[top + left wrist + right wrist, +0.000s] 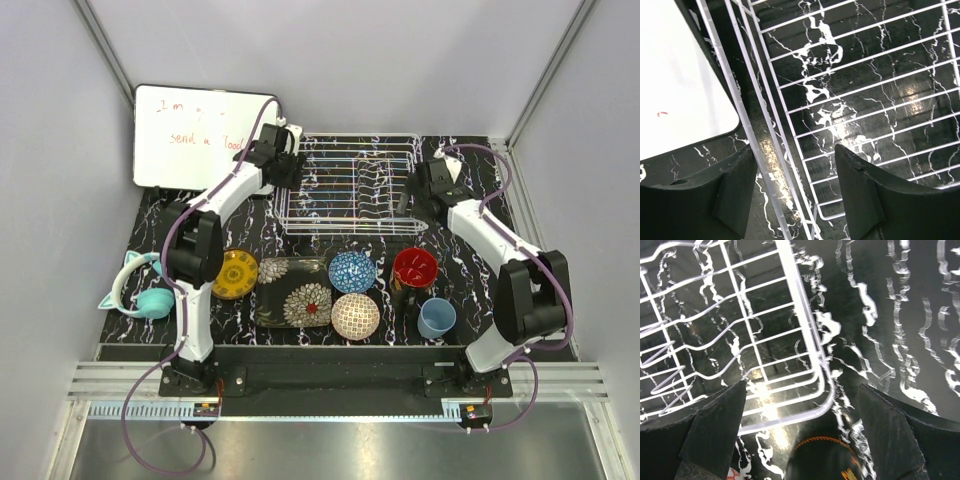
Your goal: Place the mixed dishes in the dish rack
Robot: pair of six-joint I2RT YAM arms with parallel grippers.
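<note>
we find the dish rack (345,185) at the far middle of the table (250,228), with no dish in it. the left gripper (792,160) stands at the rack's left rim: its jaws are parted to a middling gap, the rim wire runs between them, and we see no finger closed on it. the right gripper (800,390) stands at the near right corner with its jaws spread wide, the rounded corner wire lying in the gap, untouched. neither claw holds anything

we judge that the two arms flank the rack so as to square it from both sides without skewing it; this is inference, not observation

the load waits in a row near the arm bases, close in front of the rack: yellow round plate (236,273), dark rectangular floral plate (295,292), blue patterned bowl (352,271), beige patterned bowl (355,316), black mug with red inside (414,270), light-blue cup (437,318). all sit face-up, so each rim is open to a grasp from above

next, we expect each arm must rise clear of the wire before reaching back; a finger caught under the rim would drag the rack
</note>
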